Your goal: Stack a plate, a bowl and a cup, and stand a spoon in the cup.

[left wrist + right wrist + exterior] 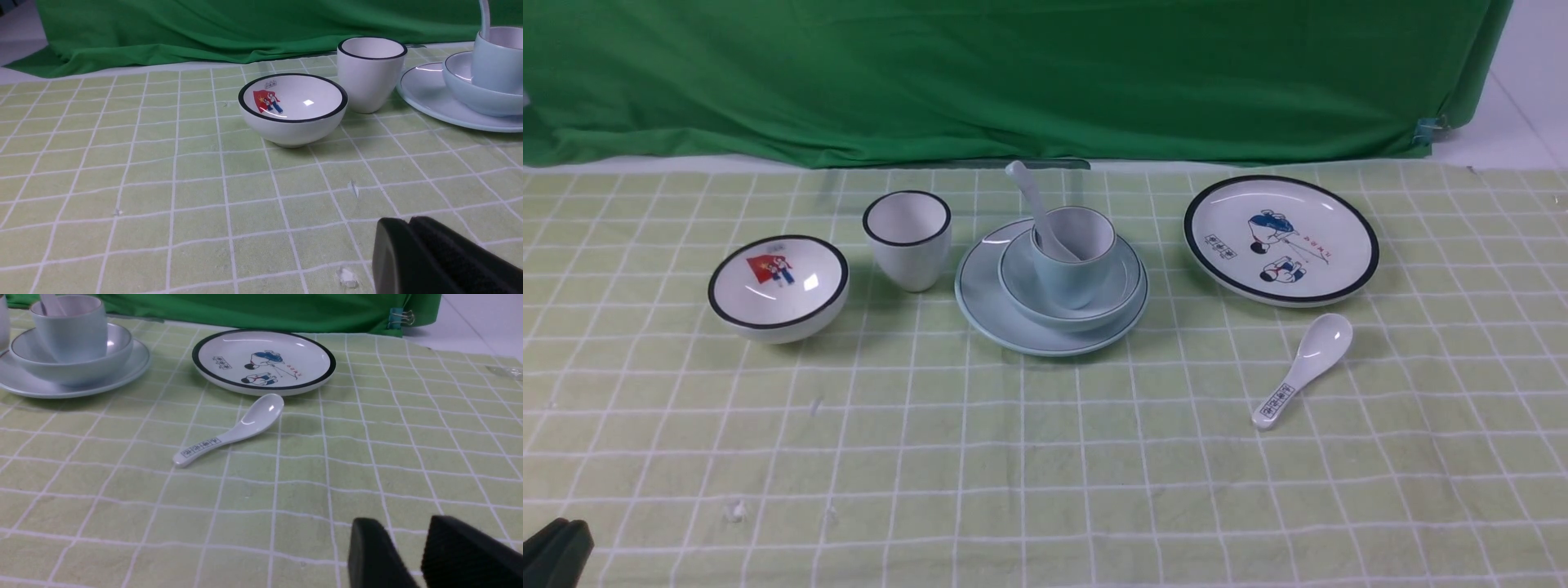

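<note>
Front view: the pale blue-green plate (988,314) sits on the checked green tablecloth (1045,457) near the middle of the table. The pale blue bowl (1111,286) rests on the plate, and the pale blue cup (1072,273) stands upright inside the bowl. The plain white spoon (1033,204) stands in the cup, bowl end down against the inner wall, handle leaning up and toward the robot's left. The stack is complete as it lies.

To the left of the stack stands a white black-rimmed cup (907,238), just beside the plate's edge but apart from it. Further left is a white black-rimmed bowl with a red picture (778,286). To the right lies a white black-rimmed plate with cartoon figures (1281,238), and nearer the robot a second white spoon with printed marks on its handle (1303,369), lying flat, its bowl end close to that plate.

The left gripper (408,222) shows at the lower left corner of the front view, low over the cloth and well apart from all crockery; its jaws are pressed together with nothing between them. The right gripper (402,528) appears only in its own wrist view, jaws standing apart with bare cloth visible in the gap, holding nothing. A green backdrop cloth (1013,73) hangs behind the table.
</note>
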Robot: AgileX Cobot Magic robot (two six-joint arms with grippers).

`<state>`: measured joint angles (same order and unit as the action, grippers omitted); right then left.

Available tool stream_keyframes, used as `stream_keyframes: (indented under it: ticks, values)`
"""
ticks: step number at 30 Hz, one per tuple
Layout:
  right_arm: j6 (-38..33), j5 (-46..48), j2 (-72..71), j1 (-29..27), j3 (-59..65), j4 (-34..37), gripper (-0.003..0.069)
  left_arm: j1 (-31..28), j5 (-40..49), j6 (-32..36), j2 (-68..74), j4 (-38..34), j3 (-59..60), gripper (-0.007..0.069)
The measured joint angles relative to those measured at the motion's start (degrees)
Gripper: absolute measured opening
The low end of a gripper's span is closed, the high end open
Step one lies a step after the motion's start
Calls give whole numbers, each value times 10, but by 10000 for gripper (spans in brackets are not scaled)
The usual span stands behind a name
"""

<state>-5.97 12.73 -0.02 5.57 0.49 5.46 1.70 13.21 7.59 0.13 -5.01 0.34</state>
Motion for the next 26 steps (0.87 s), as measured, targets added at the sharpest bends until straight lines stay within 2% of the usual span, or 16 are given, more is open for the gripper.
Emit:
stream_keyframes:
  ticks: [26]
  values:
    - [1,0,0,0,0,0,240,0,0,0,0,9,0,-31]
